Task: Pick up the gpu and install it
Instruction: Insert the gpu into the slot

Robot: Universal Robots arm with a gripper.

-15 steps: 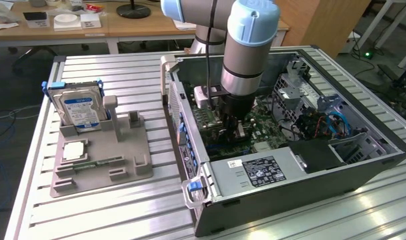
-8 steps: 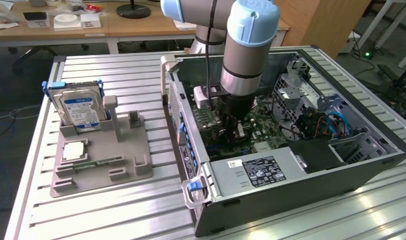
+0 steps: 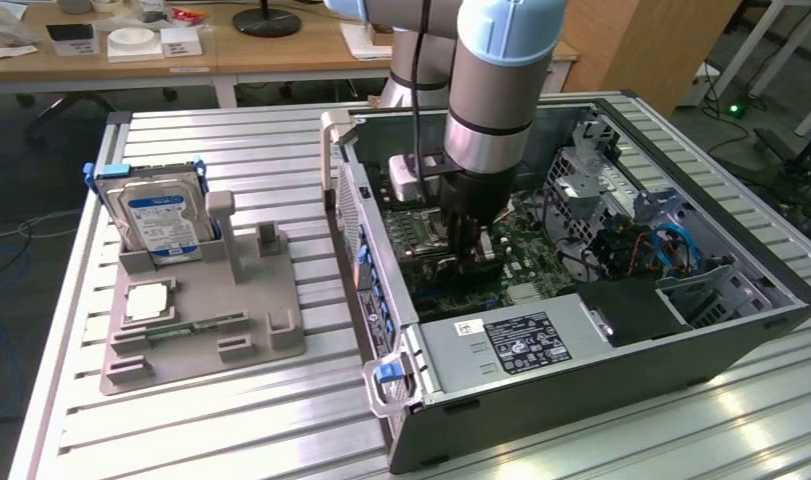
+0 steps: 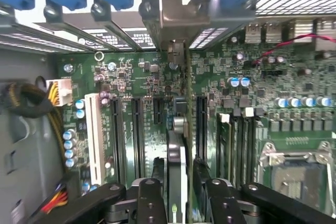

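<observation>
The arm reaches down into the open computer case [image 3: 725, 300] lying on its side on the slatted table [image 3: 245, 420], with the gripper [image 3: 475, 252] low over the green motherboard [image 3: 532, 262]. In the wrist view the gripper [image 4: 178, 187] has its 2 black fingers [image 4: 151, 195] on either side of the gpu [image 4: 178, 150], which stands on edge, thin and dark, running straight away from the camera toward the rear slot brackets [image 4: 173, 19] of the case. The jaws stand partly apart and close along the card's 2 faces; whether they press on it or have just let go cannot be told. The gpu sits in line with 1 of the long expansion slots [image 4: 137, 129], among several dark parallel slots and a white slot [image 4: 94, 137].

On the exterior view's left, well apart from the case, a grey holder tray [image 3: 265, 345] carries a silver hard drive [image 3: 162, 220] with a blue-white label standing upright, and a small green memory stick [image 3: 189, 328] standing on its long edge nearer the front
</observation>
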